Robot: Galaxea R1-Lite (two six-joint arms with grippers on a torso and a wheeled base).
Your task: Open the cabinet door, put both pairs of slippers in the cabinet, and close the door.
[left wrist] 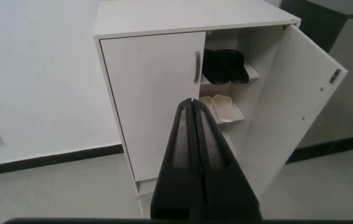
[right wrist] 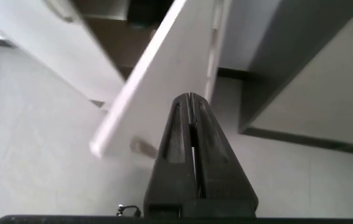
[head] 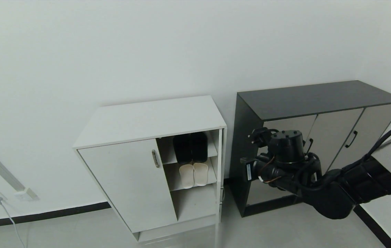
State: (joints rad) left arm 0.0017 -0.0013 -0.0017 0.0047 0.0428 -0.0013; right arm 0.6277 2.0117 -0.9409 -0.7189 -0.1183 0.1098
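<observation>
Holds the right arm (head: 340,196) in from the right side of the head view, black and trailing cables, bent so the forearm runs leftward and ends in a bulky wrist (head: 285,155) with a round cap on top. Holds the left gripper (left wrist: 193,102) with both dark fingers pressed flat together along a thin seam, tapering to a narrow tip. Holds the right gripper (right wrist: 190,98) likewise, fingers closed tight against each other.

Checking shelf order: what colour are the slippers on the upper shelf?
The upper slippers are black, clearest in the head view.
</observation>
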